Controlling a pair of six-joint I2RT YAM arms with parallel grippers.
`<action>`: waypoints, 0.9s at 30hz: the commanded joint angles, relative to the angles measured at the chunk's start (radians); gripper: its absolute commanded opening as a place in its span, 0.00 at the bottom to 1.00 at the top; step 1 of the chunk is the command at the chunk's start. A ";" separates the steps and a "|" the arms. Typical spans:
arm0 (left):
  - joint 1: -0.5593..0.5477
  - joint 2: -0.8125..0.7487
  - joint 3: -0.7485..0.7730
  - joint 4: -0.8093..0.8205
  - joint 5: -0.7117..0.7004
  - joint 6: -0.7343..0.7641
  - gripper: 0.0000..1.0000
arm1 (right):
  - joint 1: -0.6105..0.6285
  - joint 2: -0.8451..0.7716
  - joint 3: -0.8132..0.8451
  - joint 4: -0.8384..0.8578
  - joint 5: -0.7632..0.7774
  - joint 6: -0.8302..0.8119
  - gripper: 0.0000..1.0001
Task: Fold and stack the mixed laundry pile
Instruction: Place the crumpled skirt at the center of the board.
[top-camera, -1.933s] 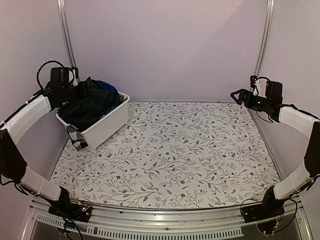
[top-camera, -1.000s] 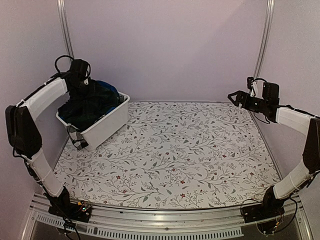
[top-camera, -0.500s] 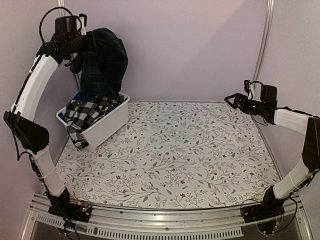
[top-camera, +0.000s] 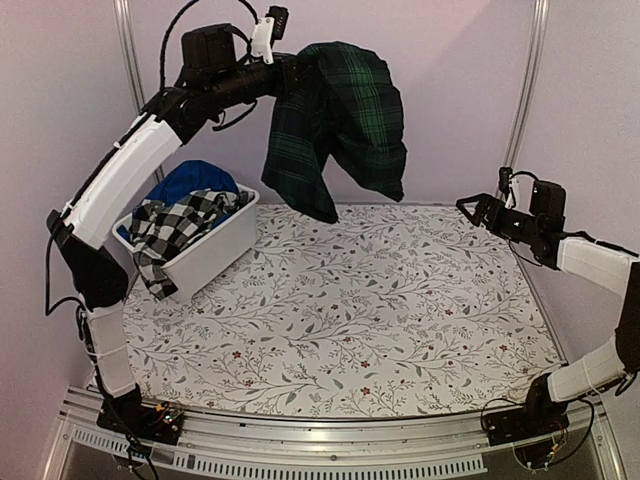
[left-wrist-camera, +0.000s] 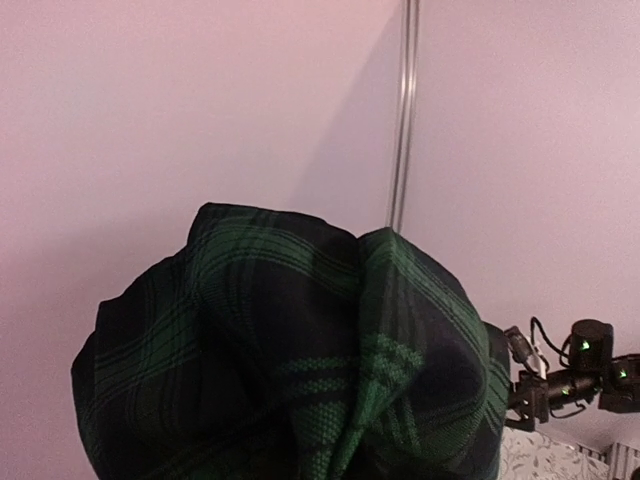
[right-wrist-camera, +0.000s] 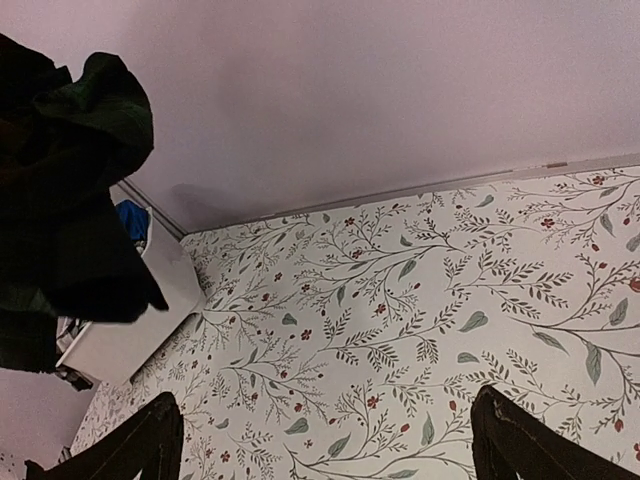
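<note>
My left gripper (top-camera: 289, 76) is raised high at the back, shut on the dark green-navy tartan garment (top-camera: 345, 120), which hangs in folds above the table's back middle. In the left wrist view the tartan garment (left-wrist-camera: 300, 370) fills the lower frame and hides the jaws. The rest of the mixed laundry pile lies in the white tub (top-camera: 218, 252): a black-and-white checked shirt (top-camera: 170, 225) spilling over the rim, and a bright blue garment (top-camera: 195, 180) behind it. My right gripper (top-camera: 474, 209) hovers open at the far right, and its fingers (right-wrist-camera: 150, 440) are wide apart over bare tablecloth.
A floral tablecloth (top-camera: 360, 320) covers the table. The tub stands at the far left, angled, against the wall. Metal posts (top-camera: 528, 80) rise in the back corners. From the right wrist view the hanging tartan garment (right-wrist-camera: 60, 200) and the tub (right-wrist-camera: 130, 330) show at the left.
My left arm has lifted the tartan garment out of the tub and swung it up and right over the table, uncovering the checked and blue clothes. The right arm has barely shifted.
</note>
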 joint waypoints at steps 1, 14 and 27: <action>-0.050 0.038 -0.069 0.117 0.177 -0.001 0.00 | 0.007 -0.080 -0.059 0.029 0.052 0.037 0.99; -0.046 0.107 -0.640 0.201 0.355 -0.067 0.00 | 0.024 -0.192 -0.220 0.019 0.013 0.074 0.99; 0.168 0.475 -0.260 -0.058 0.201 -0.308 0.12 | 0.307 -0.057 -0.180 -0.083 0.060 -0.011 0.91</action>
